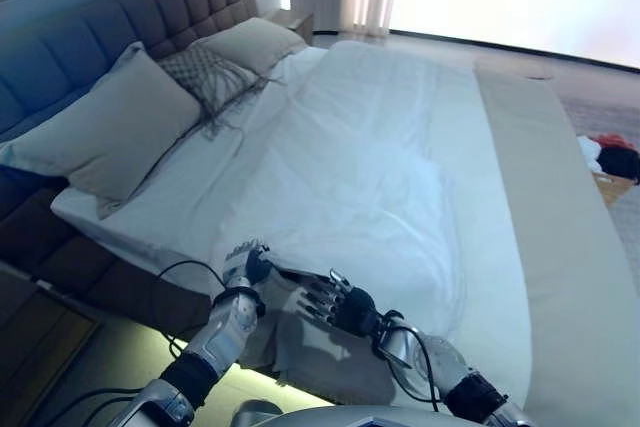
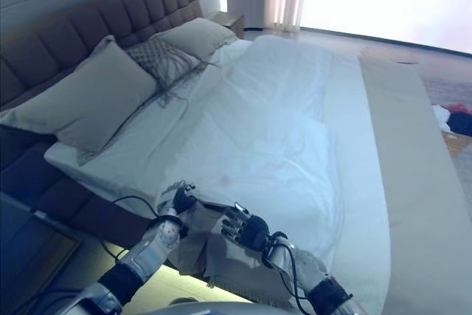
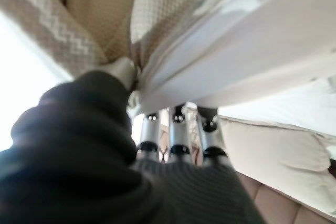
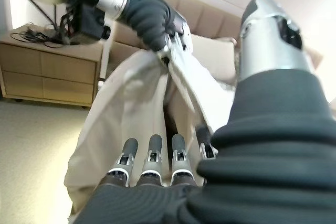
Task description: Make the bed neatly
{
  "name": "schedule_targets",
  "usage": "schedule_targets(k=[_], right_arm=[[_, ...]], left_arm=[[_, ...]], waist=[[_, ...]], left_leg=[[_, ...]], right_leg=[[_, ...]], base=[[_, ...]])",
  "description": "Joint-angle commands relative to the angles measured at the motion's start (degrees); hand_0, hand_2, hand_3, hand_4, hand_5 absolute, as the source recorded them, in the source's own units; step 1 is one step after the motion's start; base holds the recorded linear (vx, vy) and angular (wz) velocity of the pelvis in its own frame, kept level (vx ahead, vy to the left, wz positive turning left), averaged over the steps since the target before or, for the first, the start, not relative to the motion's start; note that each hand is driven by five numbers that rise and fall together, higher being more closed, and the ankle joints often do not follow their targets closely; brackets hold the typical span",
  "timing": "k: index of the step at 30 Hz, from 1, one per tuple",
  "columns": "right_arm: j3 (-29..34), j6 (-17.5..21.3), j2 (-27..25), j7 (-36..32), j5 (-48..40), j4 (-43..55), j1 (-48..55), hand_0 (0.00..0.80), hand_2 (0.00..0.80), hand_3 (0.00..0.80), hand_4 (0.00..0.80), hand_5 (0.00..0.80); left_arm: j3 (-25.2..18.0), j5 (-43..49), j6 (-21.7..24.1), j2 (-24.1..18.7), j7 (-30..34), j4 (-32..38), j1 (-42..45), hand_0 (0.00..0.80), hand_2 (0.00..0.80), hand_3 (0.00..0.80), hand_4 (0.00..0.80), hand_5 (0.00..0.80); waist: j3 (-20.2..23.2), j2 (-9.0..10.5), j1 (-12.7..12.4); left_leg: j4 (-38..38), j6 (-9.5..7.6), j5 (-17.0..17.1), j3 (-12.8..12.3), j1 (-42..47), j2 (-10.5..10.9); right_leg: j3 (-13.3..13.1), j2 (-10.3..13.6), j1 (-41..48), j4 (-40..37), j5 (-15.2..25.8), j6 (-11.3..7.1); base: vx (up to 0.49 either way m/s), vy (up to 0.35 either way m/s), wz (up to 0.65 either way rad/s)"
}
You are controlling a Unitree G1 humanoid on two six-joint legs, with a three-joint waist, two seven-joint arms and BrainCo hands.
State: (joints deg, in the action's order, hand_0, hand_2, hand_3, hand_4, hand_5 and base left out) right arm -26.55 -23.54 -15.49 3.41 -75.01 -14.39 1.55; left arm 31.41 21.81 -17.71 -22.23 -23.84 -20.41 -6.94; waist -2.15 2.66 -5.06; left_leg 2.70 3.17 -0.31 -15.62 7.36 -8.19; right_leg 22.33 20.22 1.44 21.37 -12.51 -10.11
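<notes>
A white duvet (image 1: 370,177) lies spread over the bed, a little rumpled in the middle. Its near corner, beige on the underside (image 2: 203,245), hangs over the bed's side edge. My left hand (image 1: 245,269) is shut on this corner at the edge; in the left wrist view its fingers (image 3: 176,129) curl into the white and beige cloth (image 3: 173,35). My right hand (image 1: 335,302) is open just right of it, fingers (image 4: 152,153) straight toward the hanging cloth (image 4: 121,108), not holding it.
A large beige pillow (image 1: 110,132), a patterned cushion (image 1: 210,72) and another pillow (image 1: 255,42) lean on the padded headboard (image 1: 150,12). A beige cover (image 1: 560,227) lies across the bed's foot. Nightstands stand at the lower left (image 1: 30,332) and beyond the headboard (image 1: 295,19). A basket of clothes (image 1: 612,162) sits on the floor.
</notes>
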Motion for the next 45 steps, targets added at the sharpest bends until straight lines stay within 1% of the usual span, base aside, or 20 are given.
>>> schedule_targets(k=[1, 5, 8, 11, 14, 17, 19, 22, 23, 25, 28, 31, 34, 37, 39, 43, 45], right_arm=[[5.40, -1.16, 1.01, -5.07, -2.63, 6.04, 1.90, 0.000, 0.000, 0.000, 0.000, 0.000], [8.78, -1.97, -0.11, -7.56, -2.34, 6.43, 6.09, 0.000, 0.000, 0.000, 0.000, 0.000], [11.43, -1.39, -0.50, -8.20, -0.84, 5.57, 8.29, 0.000, 0.000, 0.000, 0.000, 0.000], [13.52, 0.88, -1.05, -8.39, -0.75, 4.67, 9.04, 0.000, 0.000, 0.000, 0.000, 0.000], [16.03, 3.28, -1.30, -10.01, -1.08, 4.08, 9.51, 0.000, 0.000, 0.000, 0.000, 0.000], [19.09, 5.43, -1.70, -10.58, 0.00, 3.90, 10.29, 0.000, 0.000, 0.000, 0.000, 0.000], [21.42, 6.54, -1.91, -10.55, 1.35, 3.34, 11.05, 0.000, 0.000, 0.000, 0.000, 0.000], [24.57, 6.39, -2.22, -10.85, 2.99, 1.19, 11.61, 0.000, 0.000, 0.000, 0.000, 0.000], [25.27, 6.28, -2.31, -10.93, 3.26, 0.61, 11.59, 0.000, 0.000, 0.000, 0.000, 0.000], [26.87, 5.91, -2.75, -11.42, 3.81, -0.90, 11.68, 0.000, 0.000, 0.000, 0.000, 0.000], [28.24, 5.66, -3.44, -11.80, 5.33, -2.05, 11.63, 0.000, 0.000, 0.000, 0.000, 0.000], [29.26, 5.64, -3.91, -12.79, 6.52, -2.39, 12.04, 0.000, 0.000, 0.000, 0.000, 0.000], [30.16, 5.84, -3.95, -13.94, 7.44, -3.42, 12.40, 0.000, 0.000, 0.000, 0.000, 0.000], [30.87, 5.81, -3.65, -14.03, 8.08, -3.49, 12.60, 0.000, 0.000, 0.000, 0.000, 0.000], [31.13, 5.82, -3.78, -13.72, 8.10, -3.05, 12.88, 0.000, 0.000, 0.000, 0.000, 0.000], [31.39, 5.77, -4.14, -13.36, 7.63, -2.62, 12.97, 0.000, 0.000, 0.000, 0.000, 0.000], [31.31, 5.55, -4.18, -12.80, 7.19, -2.17, 12.94, 0.000, 0.000, 0.000, 0.000, 0.000]], left_arm=[[-5.81, 3.92, 2.91, -4.03, -4.59, 0.40, -2.91, 0.800, 0.800, 0.800, 0.800, 0.800], [-7.91, 4.57, 4.23, -4.10, -5.37, -0.21, -1.21, 0.800, 0.800, 0.800, 0.800, 0.800], [-9.46, 4.92, 4.76, -3.82, -6.52, -1.07, -0.38, 0.800, 0.800, 0.800, 0.800, 0.800], [-11.08, 5.10, 4.72, -4.16, -8.22, -2.67, -0.36, 0.800, 0.800, 0.800, 0.800, 0.800], [-13.28, 5.18, 5.75, -5.03, -10.98, -6.05, -0.75, 0.800, 0.800, 0.800, 0.800, 0.800], [-16.57, 2.35, 7.85, -5.70, -13.94, -10.50, -1.02, 0.800, 0.800, 0.800, 0.800, 0.800], [-19.29, -1.42, 10.95, -6.22, -15.90, -13.57, -0.68, 0.800, 0.800, 0.800, 0.800, 0.800], [-23.67, -3.52, 15.53, -7.06, -16.53, -16.68, -0.04, 0.800, 0.800, 0.800, 0.800, 0.800], [-24.40, -3.84, 16.32, -7.31, -16.85, -17.41, -0.01, 0.800, 0.800, 0.800, 0.800, 0.800], [-27.08, -3.89, 17.40, -9.06, -15.99, -18.37, 0.08, 0.800, 0.800, 0.800, 0.800, 0.800], [-29.83, -3.77, 17.33, -12.71, -14.87, -18.98, 0.11, 0.800, 0.800, 0.800, 0.800, 0.800], [-33.76, -9.29, 17.35, -16.35, -14.25, -20.47, 0.40, 0.800, 0.800, 0.800, 0.800, 0.800], [-38.67, -16.03, 18.66, -17.98, -13.87, -23.95, 0.92, 0.800, 0.800, 0.800, 0.800, 0.800], [-43.32, -18.91, 19.59, -19.47, -13.76, -26.89, 2.18, 0.800, 0.800, 0.800, 0.800, 0.800], [-46.16, -20.90, 19.82, -21.43, -13.21, -28.79, 3.18, 0.800, 0.800, 0.800, 0.800, 0.800], [-50.54, -24.90, 18.78, -24.11, -13.01, -32.20, 4.63, 0.800, 0.800, 0.800, 0.800, 0.800], [-51.13, -24.82, 18.11, -24.67, -12.54, -32.56, 5.11, 0.800, 0.800, 0.800, 0.800, 0.800]], waist=[[-0.83, 2.17, 0.61], [-0.69, 2.09, 2.04], [-0.34, 2.08, 2.93], [-0.06, 2.07, 3.49], [0.22, 1.93, 4.18], [0.76, 1.30, 5.24], [1.21, 0.57, 6.02], [2.02, -0.68, 6.94], [2.21, -0.99, 7.13], [2.72, -1.67, 7.45], [3.18, -2.40, 7.51], [3.66, -3.09, 7.41], [4.04, -3.62, 7.22], [4.37, -3.97, 6.96], [4.60, -4.16, 6.76], [4.87, -4.48, 6.29], [4.86, -4.54, 6.11]], left_leg=[[-1.97, 1.02, 3.99, 2.48, -1.32, -2.13], [-1.99, 1.36, 4.14, 2.24, -1.47, -2.17], [-2.21, 1.66, 4.27, 1.86, -1.32, -2.27], [-2.45, 1.89, 4.33, 1.46, -1.06, -2.37], [-2.66, 2.11, 4.40, 0.97, -0.88, -2.23], [-3.18, 2.16, 4.56, 0.53, -0.66, -1.70], [-3.48, 2.13, 4.70, 0.36, -0.57, -1.27], [-4.60, 2.18, 5.03, -0.02, -0.22, -0.84], [-4.80, 2.21, 5.09, -0.05, -0.16, -0.75], [-5.23, 2.27, 5.05, -0.27, -0.10, -0.30], [-5.24, 2.18, 4.74, -0.38, -0.32, 0.42], [-5.77, 1.94, 4.40, -0.27, -0.48, 1.28], [-6.22, 1.86, 4.26, -0.11, -0.59, 1.89], [-6.50, 2.05, 4.25, -0.05, -0.86, 2.14], [-6.61, 2.15, 4.18, -0.11, -1.07, 2.25], [-6.79, 2.22, 4.03, -0.10, -1.51, 2.35], [-6.78, 2.20, 4.00, -0.03, -1.64, 2.39]], right_leg=[[-1.39, 0.92, 2.03, -12.75, 20.49, -3.15], [-1.92, 0.35, 1.63, -13.07, 19.93, -3.06], [-2.00, -0.26, 1.77, -13.98, 19.56, -3.04], [-2.15, -0.87, 1.95, -14.98, 19.47, -3.03], [-2.36, -1.15, 1.99, -15.61, 19.78, -2.96], [-2.81, -1.09, 1.83, -15.92, 19.97, -2.77], [-3.06, -0.98, 1.71, -16.06, 20.01, -2.62], [-3.30, -1.29, 1.67, -16.79, 19.78, -2.29], [-3.32, -1.37, 1.74, -17.03, 19.77, -2.23], [-3.36, -1.37, 1.66, -17.35, 19.68, -2.17], [-3.32, -0.91, 1.38, -17.27, 19.70, -2.05], [-3.16, -0.49, 1.05, -17.37, 19.62, -2.13], [-3.05, -0.42, 0.98, -18.01, 19.75, -2.25], [-2.68, -0.55, 1.13, -18.85, 19.66, -2.33], [-2.38, -0.67, 1.11, -19.29, 19.51, -2.37], [-1.82, -0.93, 1.00, -20.03, 19.15, -2.39], [-1.64, -0.98, 0.99, -20.15, 19.05, -2.39]], base=[[-0.035, -0.002, -0.08], [-0.038, -0.015, -0.16], [-0.025, -0.032, -0.05], [-0.015, -0.030, -0.16], [-0.011, 0.006, -0.19], [-0.003, 0.084, -0.14], [0.001, 0.132, -0.08], [-0.006, 0.136, -0.15], [-0.007, 0.157, -0.08], [-0.011, 0.146, -0.02], [-0.022, 0.129, -0.02], [-0.033, 0.117, 0.00], [-0.028, 0.087, 0.04], [-0.021, 0.065, 0.00], [-0.022, 0.057, 0.00], [-0.019, 0.030, 0.01], [0.000, 0.000, 0.00]])
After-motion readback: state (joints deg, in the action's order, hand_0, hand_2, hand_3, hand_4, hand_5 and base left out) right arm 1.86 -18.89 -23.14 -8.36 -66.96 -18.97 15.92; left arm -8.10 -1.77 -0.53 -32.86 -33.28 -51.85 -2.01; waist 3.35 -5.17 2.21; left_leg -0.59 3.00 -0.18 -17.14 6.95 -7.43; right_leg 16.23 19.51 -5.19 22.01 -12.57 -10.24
